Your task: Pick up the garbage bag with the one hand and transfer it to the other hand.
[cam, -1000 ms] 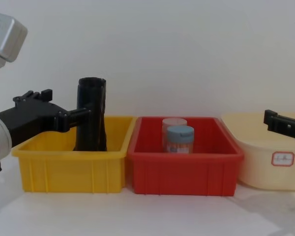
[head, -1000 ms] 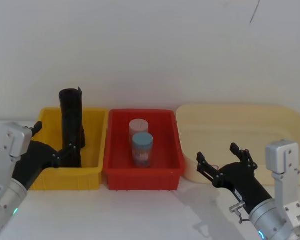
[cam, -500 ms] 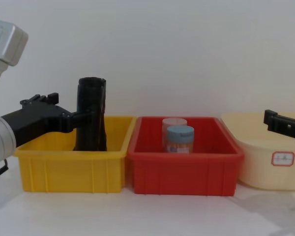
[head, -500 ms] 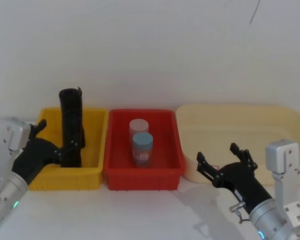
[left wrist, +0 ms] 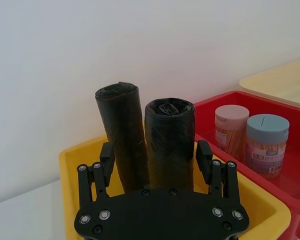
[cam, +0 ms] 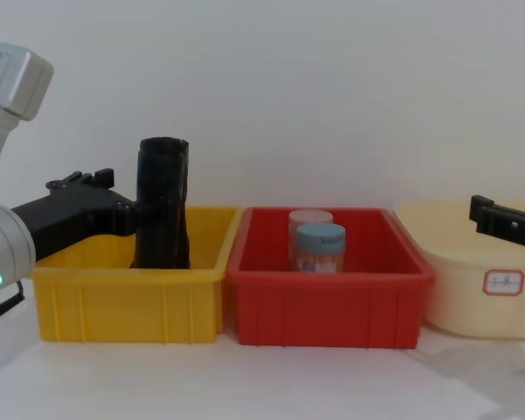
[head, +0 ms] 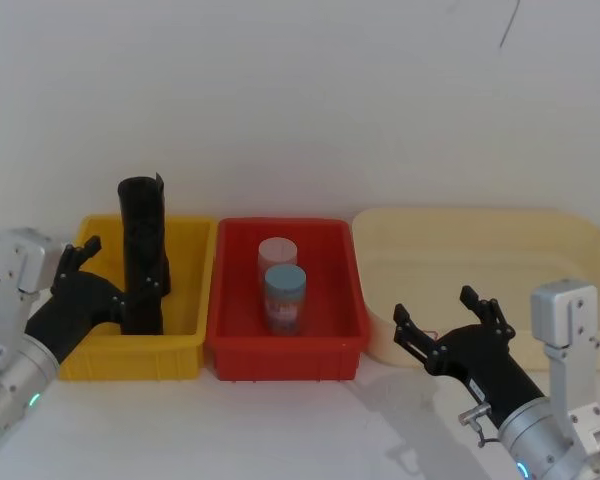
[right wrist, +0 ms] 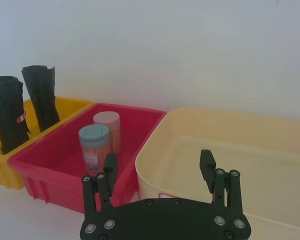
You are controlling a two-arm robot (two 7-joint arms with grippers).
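The white bench (head: 280,430) carries three containers in a single row near the rear wall. A yellow bin (head: 160,358) stands at the left, a red bin (head: 285,360) just beside it in the middle, and a cream tub (head: 450,270) at the right.

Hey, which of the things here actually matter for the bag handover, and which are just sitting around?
In the job: garbage bag, left gripper open at it, right gripper open near the cream tub.
Lying about: plain black roll, yellow bin, red bin, pink-lidded jar, blue-lidded jar.
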